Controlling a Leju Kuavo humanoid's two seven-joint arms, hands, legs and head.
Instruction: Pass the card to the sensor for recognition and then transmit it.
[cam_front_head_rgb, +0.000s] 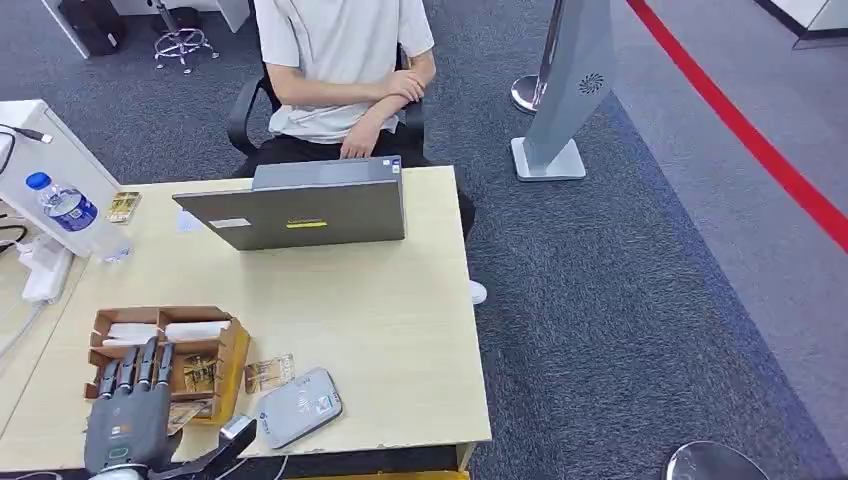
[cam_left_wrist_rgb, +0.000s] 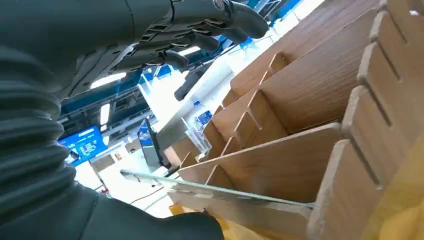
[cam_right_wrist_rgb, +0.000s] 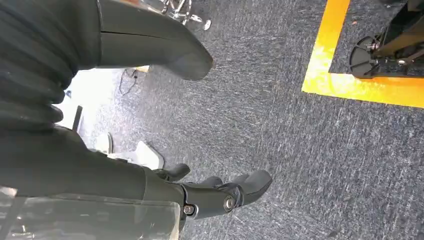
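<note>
The left hand hovers over the near end of the wooden organizer tray at the desk's near left corner, its fingers stretched forward and apart, holding nothing. One card lies flat on the desk just beside the tray, between it and the grey card reader; more cards sit in the tray's near compartments, partly under the fingers. The likeliest trouble is a poor grasp: a thin, flat card gives the fingers little edge to catch, so it could slide across the desk or slip out on the way to the reader. The hand could also knock the tray's slotted dividers or nudge the tray itself. Which card the hand is meant to take cannot be told, and the palm hides the compartment beneath it. In the left wrist view a thin clear edge crosses the dividers, its nature unclear. The right hand hangs above the carpet, fingers open and extended and empty.
</note>
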